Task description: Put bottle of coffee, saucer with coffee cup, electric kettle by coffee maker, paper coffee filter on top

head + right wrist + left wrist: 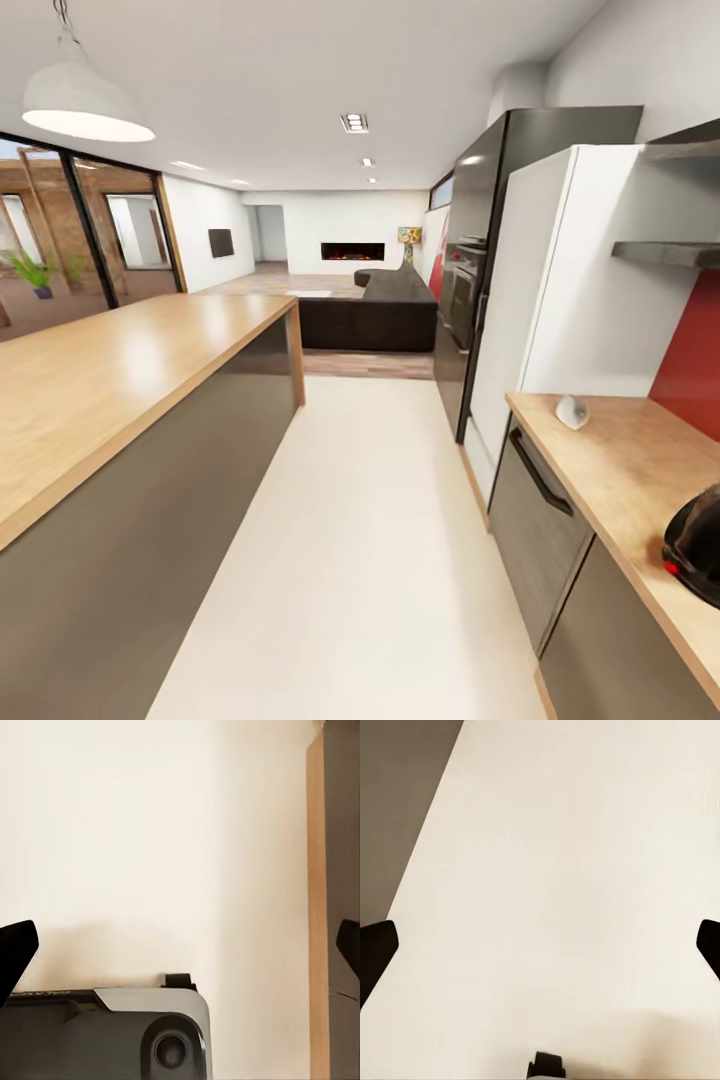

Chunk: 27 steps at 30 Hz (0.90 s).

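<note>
From my head camera I count one kitchen countertop point(640, 470) on my right, wood-toned with dark grey cabinet fronts below, and on it two things: one small white rounded object point(572, 411) near its far end, too small for me to name, and one black rounded appliance point(695, 548) with a small red switch, cut off by the frame edge so I cannot tell which machine it is. One thick light-wood island point(110, 375) runs along my left, its top bare. Between them lies one pale cream floor point(370, 560). Past the counter stand one white refrigerator point(530, 300) and one tall dark oven column point(478, 250); two grey shelves point(668, 252) hang against a red backsplash point(692, 360). Farther off I see one dark sofa point(375, 310), one lit fireplace point(352, 251) and one white pendant lamp point(85, 105). My left gripper point(540, 945) hangs over the floor with its two dark fingertips point(376, 949) spread wide, holding nothing. My right gripper point(180, 945) is likewise spread and empty, above the floor beside the robot's grey base point(112, 1035).
</note>
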Motion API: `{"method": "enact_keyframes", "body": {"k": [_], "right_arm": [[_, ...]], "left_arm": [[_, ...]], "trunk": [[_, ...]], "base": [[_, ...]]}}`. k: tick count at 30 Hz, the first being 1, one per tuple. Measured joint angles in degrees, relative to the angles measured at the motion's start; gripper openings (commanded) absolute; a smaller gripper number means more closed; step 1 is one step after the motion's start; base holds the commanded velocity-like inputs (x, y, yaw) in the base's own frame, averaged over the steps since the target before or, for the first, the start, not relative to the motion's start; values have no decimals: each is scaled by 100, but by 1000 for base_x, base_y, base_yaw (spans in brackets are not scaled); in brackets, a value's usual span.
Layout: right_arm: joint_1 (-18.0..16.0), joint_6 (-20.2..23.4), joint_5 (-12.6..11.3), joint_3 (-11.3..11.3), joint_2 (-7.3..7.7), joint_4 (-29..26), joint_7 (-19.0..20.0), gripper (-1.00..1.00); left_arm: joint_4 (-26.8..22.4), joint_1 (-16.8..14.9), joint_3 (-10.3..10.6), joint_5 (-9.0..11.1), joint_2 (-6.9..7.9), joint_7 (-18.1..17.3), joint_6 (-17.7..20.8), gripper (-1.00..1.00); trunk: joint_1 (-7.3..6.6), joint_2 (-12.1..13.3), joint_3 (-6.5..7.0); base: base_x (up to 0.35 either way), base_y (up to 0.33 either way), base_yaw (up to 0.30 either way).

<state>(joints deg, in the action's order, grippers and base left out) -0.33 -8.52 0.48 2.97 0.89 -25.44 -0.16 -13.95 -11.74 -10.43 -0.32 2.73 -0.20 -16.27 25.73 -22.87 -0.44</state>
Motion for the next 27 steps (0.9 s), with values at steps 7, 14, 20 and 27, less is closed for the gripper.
{"method": "enact_keyframes", "body": {"k": [7,14,20,27], "right_arm": [[0,-4,-1,-1,0,-2,18,100],[0,-1,0,-2,0,1,24,100],[1,0,0,-1,0,7,24,100],[1,0,0,-1,0,7,24,100]], "left_arm": [[0,0,0,0,-1,-2,-3,100],[0,0,0,0,-1,-1,-3,100],[1,-1,0,0,-1,-2,0,100],[2,-1,0,0,-1,-1,-3,100]], "trunk": [[0,0,0],[0,0,0],[0,0,0],[0,0,0]], "base": [[335,0,0],[335,0,0],[335,0,-110],[335,0,-201]]}}
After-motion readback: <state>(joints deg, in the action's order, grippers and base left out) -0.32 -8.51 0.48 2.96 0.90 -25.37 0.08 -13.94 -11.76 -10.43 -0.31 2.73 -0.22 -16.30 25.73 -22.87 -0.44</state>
